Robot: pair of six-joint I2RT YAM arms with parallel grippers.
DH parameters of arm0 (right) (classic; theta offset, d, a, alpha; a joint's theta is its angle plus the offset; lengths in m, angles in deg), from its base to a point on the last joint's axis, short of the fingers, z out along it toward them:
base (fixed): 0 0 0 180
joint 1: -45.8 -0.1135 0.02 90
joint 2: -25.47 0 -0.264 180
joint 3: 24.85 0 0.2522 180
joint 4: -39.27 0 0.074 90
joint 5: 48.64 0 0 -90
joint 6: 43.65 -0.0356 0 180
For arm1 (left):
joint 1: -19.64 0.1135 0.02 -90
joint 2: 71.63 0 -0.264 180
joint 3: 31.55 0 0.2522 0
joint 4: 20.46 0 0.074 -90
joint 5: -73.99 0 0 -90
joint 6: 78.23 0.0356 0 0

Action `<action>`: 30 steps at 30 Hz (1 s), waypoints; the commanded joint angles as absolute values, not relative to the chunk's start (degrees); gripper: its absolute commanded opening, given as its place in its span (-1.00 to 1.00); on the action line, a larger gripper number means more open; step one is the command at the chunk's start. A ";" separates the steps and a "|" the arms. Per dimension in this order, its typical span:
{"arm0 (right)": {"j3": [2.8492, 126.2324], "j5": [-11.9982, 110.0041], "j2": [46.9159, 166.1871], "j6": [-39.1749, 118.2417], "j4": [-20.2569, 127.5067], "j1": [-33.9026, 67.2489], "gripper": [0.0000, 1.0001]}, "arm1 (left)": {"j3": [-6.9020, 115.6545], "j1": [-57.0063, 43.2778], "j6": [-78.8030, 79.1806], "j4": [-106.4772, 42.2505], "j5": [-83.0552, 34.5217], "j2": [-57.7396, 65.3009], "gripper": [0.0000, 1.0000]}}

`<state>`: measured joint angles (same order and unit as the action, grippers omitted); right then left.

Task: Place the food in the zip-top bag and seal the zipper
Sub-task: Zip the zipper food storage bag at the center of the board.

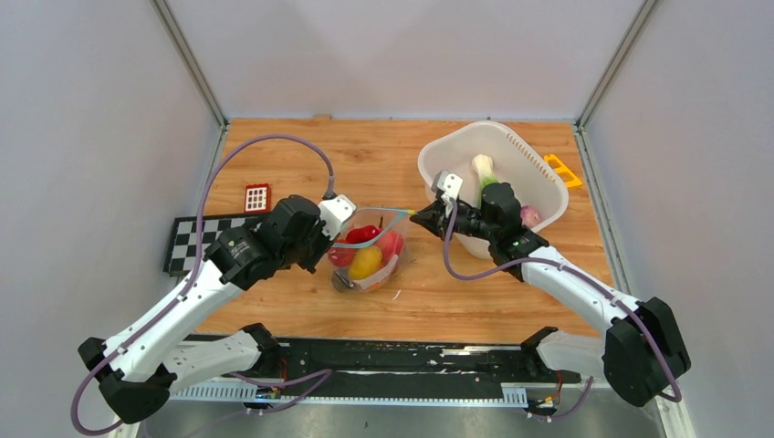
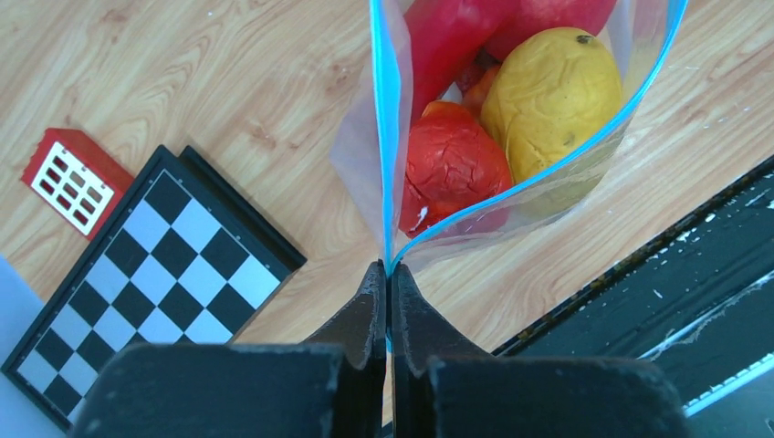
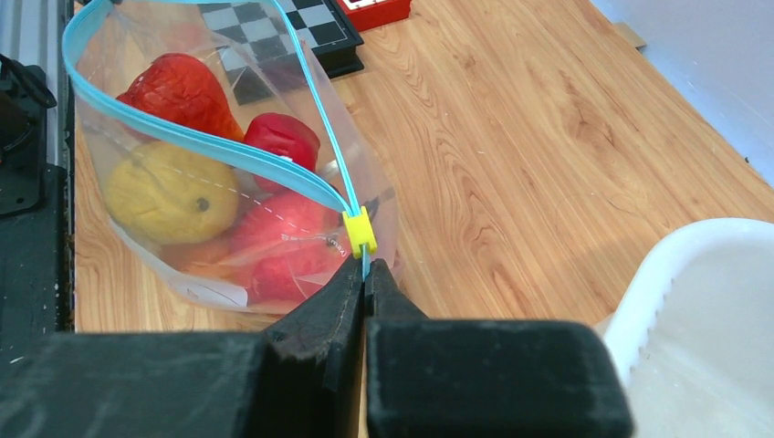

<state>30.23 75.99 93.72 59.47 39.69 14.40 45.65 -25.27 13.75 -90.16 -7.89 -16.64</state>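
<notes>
- Near the middle of the table, the bag is sitting on the wood between the two arms, with its mouth gaping upward.
- The left gripper is pinching one end of the zipper, its jaws pressed together on the teal strip.
- The right gripper is clamping the opposite end, just below the yellow slider.
- Between the two grips the zipper's two sides are bowing apart in a loop, so the bag is standing unsealed.
- Inside the bag, the lemon is lying among the red pieces, one of them crinkled.
- The basket is standing at the far right, behind the right gripper, with a few items in it.
- The chessboard is lying at the left, with the red block just beside it.
</notes>
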 commanded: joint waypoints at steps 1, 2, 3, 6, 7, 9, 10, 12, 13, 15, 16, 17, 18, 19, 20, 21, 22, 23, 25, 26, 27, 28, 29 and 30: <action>30.57 80.42 90.89 59.66 39.36 15.01 -1.00 | 45.68 -25.21 15.14 -91.61 -3.53 -19.09 -1.00; 30.04 81.08 90.07 59.70 39.25 15.20 -1.00 | 45.60 -25.19 15.19 -91.83 -2.39 -19.48 -1.00; 29.60 82.11 89.24 59.70 39.30 15.36 -1.00 | 45.51 -25.19 14.90 -91.79 -1.15 -19.91 -1.00; 29.25 84.18 87.41 59.84 40.76 15.43 -1.00 | 45.40 -25.19 14.31 -91.60 0.69 -20.77 -1.00; 29.39 85.08 87.11 59.78 41.28 15.39 -1.00 | 45.40 -25.19 13.85 -91.16 1.78 -20.72 -1.00; 29.44 86.45 87.06 58.96 41.59 15.42 -1.00 | 45.56 -25.19 12.16 -89.54 3.54 -20.47 -0.66; 29.43 86.53 87.08 58.50 41.71 15.39 -1.00 | 45.78 -25.19 11.43 -88.63 3.99 -20.35 -0.32; 29.23 86.54 87.17 58.39 42.22 15.41 -1.00 | 46.21 -25.19 9.61 -86.41 3.77 -20.49 0.19; 29.18 86.46 87.09 58.46 42.48 15.43 -1.00 | 46.37 -25.19 9.03 -85.00 2.91 -20.66 0.38; 29.30 86.38 87.12 58.69 43.24 15.42 -1.00 | 47.33 -25.19 8.23 -81.57 0.74 -21.39 0.60; 29.52 86.36 87.09 58.92 44.17 15.43 -1.00 | 47.78 -25.19 7.83 -79.85 -0.34 -21.77 0.67; 29.85 86.37 87.13 59.18 44.75 15.46 -1.00 | 48.32 -25.19 7.80 -77.99 -2.03 -22.24 0.75; 30.13 86.44 87.16 59.44 45.37 15.40 -1.00 | 48.89 -25.19 7.81 -76.27 -3.59 -22.57 0.81; 30.27 86.37 87.15 59.64 45.79 15.43 -1.00 | 49.26 -25.19 7.69 -74.05 -5.51 -22.88 0.87; 30.28 86.36 87.20 59.77 46.13 15.43 -1.00 | 49.42 -25.19 7.60 -71.51 -8.04 -23.00 0.90; 30.30 86.36 87.17 59.93 46.25 15.47 -1.00 | 49.55 -25.19 7.56 -68.94 -13.14 -22.77 0.91; 30.30 86.36 87.06 60.05 46.19 15.43 -1.00 | 49.95 -25.19 7.36 -66.65 -17.36 -22.16 0.92; 30.27 86.22 87.01 60.01 46.18 15.45 -1.00 | 50.52 -25.25 6.96 -64.79 -20.99 -21.24 0.94; 30.38 86.27 86.87 60.06 46.25 15.40 -1.00 | 51.59 -25.40 6.61 -61.86 -27.63 -18.33 0.95; 30.39 86.38 86.76 60.06 46.26 15.44 -1.00 | 52.02 -25.74 6.88 -60.63 -29.30 -16.91 0.95; 30.39 86.51 86.67 60.08 46.26 15.41 -1.00 | 52.72 -26.49 7.70 -60.28 -29.85 -15.29 0.95; 30.39 86.65 86.52 60.11 46.26 15.44 -1.00 | 53.48 -27.44 8.78 -60.28 -29.46 -13.59 0.95; 30.31 86.82 86.47 60.14 46.26 15.43 -1.00 | 54.28 -28.72 9.92 -60.48 -28.68 -11.89 0.92; 30.37 87.07 86.39 60.21 46.26 15.41 -1.00 | 55.27 -29.93 11.12 -60.91 -28.06 -9.98 0.88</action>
<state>29.05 85.09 87.99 59.49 46.79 15.19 52.20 -26.69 8.24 -65.59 -22.51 -15.92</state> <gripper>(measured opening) 0.013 0.967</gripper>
